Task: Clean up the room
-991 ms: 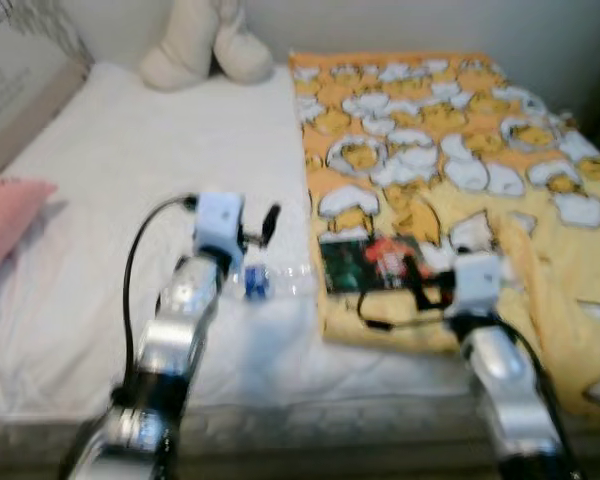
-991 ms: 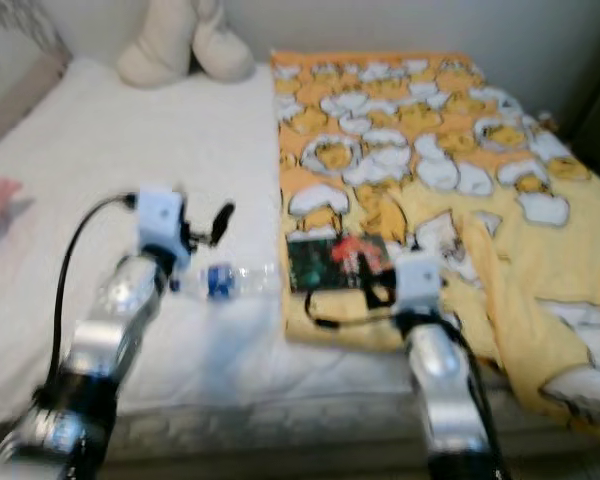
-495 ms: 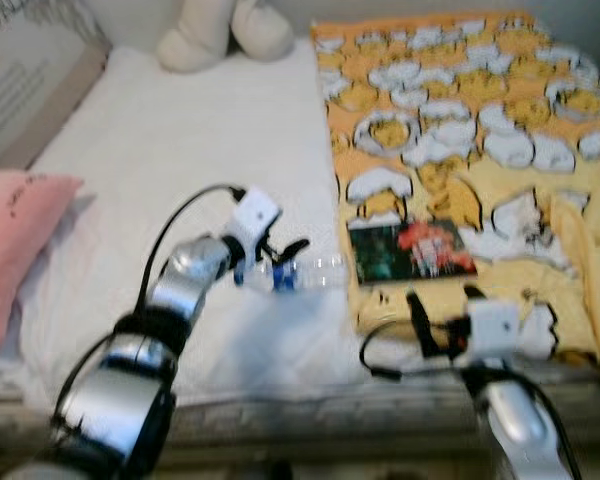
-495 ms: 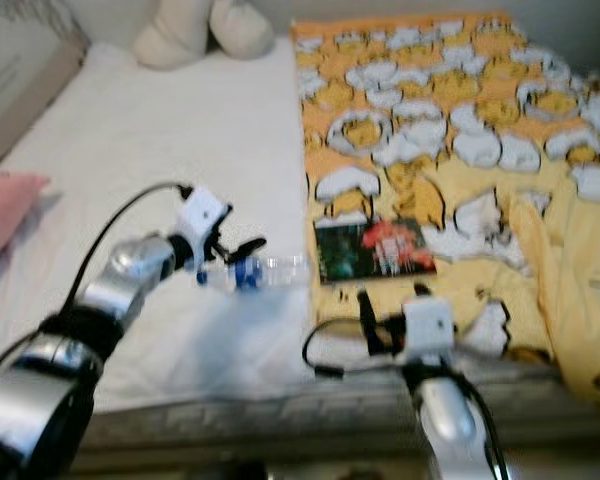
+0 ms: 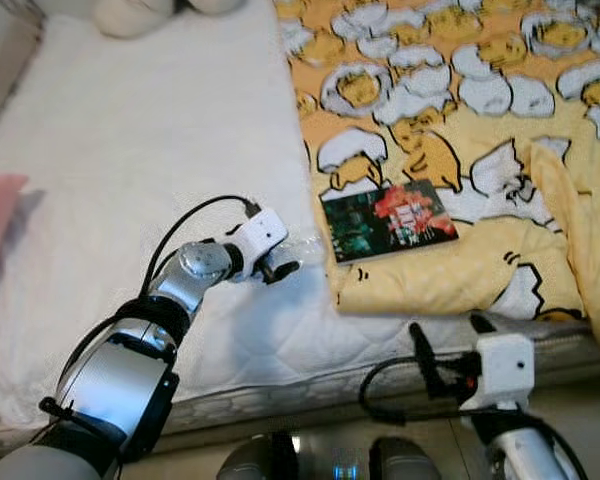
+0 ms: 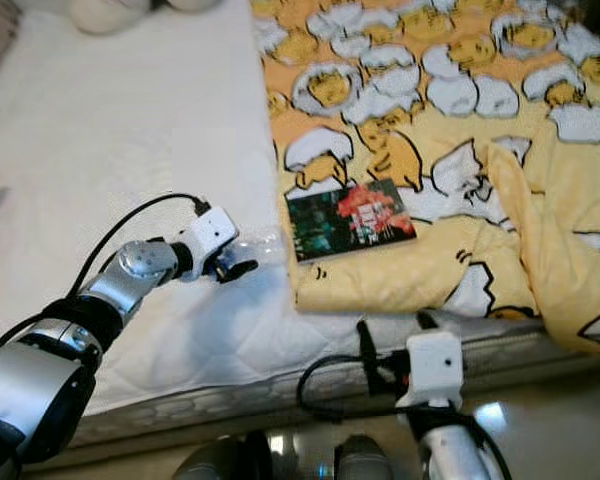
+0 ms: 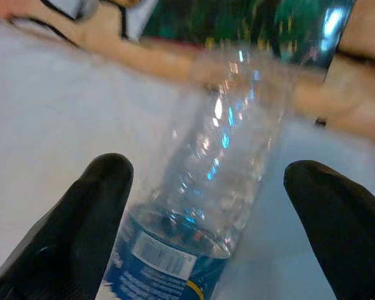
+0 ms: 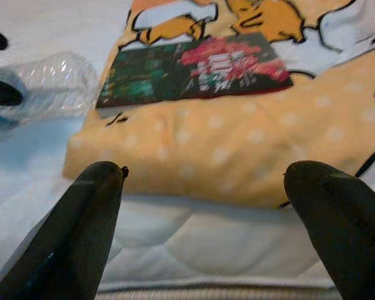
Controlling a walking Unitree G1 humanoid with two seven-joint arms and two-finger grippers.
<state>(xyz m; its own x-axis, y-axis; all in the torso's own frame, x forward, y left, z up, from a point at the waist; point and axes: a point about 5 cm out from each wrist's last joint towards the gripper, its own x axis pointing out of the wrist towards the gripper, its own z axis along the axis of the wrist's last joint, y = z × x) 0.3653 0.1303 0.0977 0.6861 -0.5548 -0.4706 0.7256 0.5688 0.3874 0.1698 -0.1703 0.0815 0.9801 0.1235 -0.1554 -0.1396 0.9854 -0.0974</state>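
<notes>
Reaching with left gripper (image 5: 276, 268), fingers (image 7: 81, 219) spread wide, straddling bottle (image 7: 206, 187) lying on bed (image 5: 130, 150) between them. Advisable: centring, then closing gently on thin plastic. Right gripper (image 6: 395, 340) idling open below book (image 6: 348, 219).

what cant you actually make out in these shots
- Plastic bottle: the left gripper covers most of it in the eye views; its cap end is cut off by the left wrist view's edge, and the label text is too blurred to read.
- Book on the yellow blanket: cover print is too small in the eye views and blurred in the right wrist view.
- Plush toy: cut off by the top edge of the left eye view.
</notes>
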